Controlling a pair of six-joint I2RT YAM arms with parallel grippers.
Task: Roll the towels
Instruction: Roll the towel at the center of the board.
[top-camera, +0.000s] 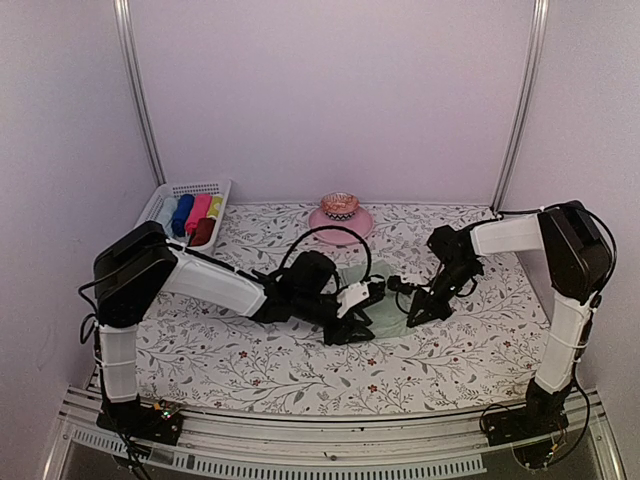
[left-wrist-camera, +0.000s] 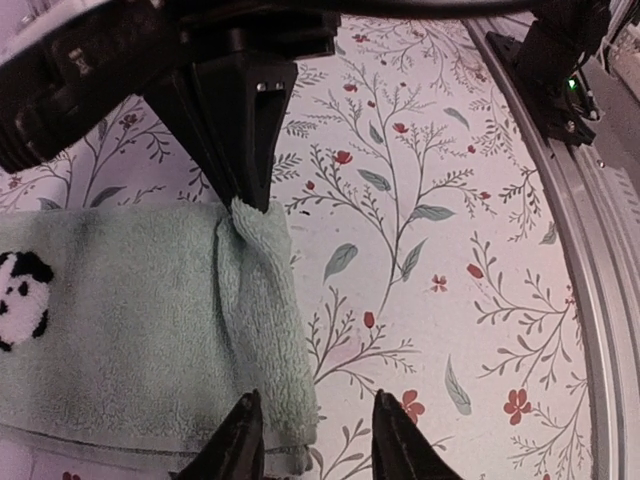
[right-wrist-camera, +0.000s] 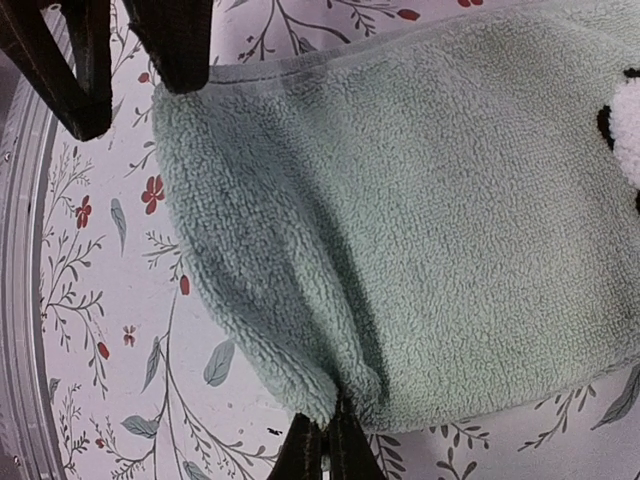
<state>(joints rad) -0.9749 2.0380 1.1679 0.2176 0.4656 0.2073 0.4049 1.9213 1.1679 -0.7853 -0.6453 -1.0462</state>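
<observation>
Basket (top-camera: 196, 186) of rolled cloths (top-camera: 197, 215); right tool (right-wrist-camera: 325, 428) tight on green towel (right-wrist-camera: 430, 200), left tool (left-wrist-camera: 316, 402) ajar.

Floral table cover (top-camera: 250, 360): white ground, grey-green leaves, small red flowers, spread flat. White slotted basket (top-camera: 160, 200) at back left corner, holding blue roll (top-camera: 182, 214), pink roll (top-camera: 198, 212) and yellow roll (top-camera: 215, 207) side by side. Pink plate (top-camera: 322, 222) at back centre, small patterned bowl (top-camera: 340, 206) on top. Metal rail (top-camera: 300, 440) along near edge.

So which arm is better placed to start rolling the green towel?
Likely the right hand: shut on a corner of the green towel, fold raised; the left hand stands open at that edge.
</observation>
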